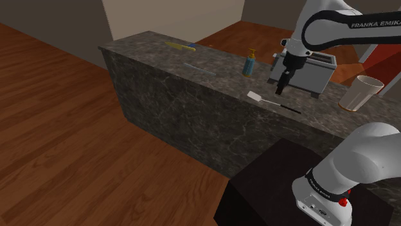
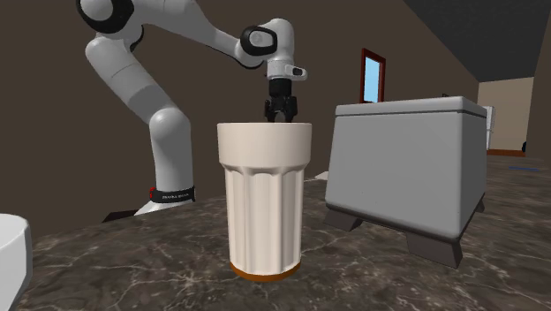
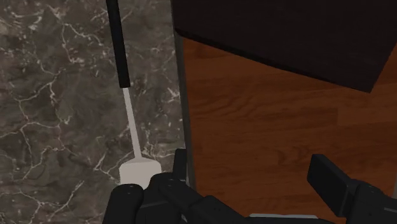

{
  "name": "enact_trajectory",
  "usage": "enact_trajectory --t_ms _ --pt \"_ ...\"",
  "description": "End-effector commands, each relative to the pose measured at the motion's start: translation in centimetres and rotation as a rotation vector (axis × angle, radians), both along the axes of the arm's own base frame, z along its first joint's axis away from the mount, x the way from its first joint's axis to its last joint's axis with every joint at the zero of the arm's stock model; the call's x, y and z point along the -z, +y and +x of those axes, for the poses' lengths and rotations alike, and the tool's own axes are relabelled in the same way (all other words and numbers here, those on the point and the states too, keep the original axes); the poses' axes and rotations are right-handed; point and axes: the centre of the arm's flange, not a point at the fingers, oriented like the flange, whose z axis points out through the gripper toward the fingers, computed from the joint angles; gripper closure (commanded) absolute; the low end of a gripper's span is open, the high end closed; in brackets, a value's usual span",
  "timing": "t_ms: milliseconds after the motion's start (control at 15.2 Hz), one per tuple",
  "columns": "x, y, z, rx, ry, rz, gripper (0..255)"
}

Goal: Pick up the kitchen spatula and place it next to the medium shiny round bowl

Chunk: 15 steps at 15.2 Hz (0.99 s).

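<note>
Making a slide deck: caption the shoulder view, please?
Open gripper hovers above a black-handled spatula on a dark veined counter, beside a grey appliance.

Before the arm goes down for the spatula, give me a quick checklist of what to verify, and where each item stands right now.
1. Gripper open: ok, the fingers stand apart.
2. Spatula lying flat and free on the counter: ok.
3. Spatula between the fingers: not ok. It lies outside one finger, and the gap hangs over the counter's edge and the wooden floor.
4. Gripper apart from the grey box: ok.
5. Drop spot beside the bowl picked out: cannot tell.
</note>
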Motion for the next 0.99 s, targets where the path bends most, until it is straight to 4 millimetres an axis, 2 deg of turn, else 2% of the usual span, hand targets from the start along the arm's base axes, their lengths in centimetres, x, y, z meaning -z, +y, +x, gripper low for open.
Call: enact_trajectory --t_ms 0,660,924 --pt "1.9 -2.0 0.8 -0.023 0.006 -0.003 0" --pt "10.6 -10.9 5.4 -0.127 0.041 -0.012 0" --pt "12.2 -11.0 5.3 -0.128 0.042 -0.012 0"
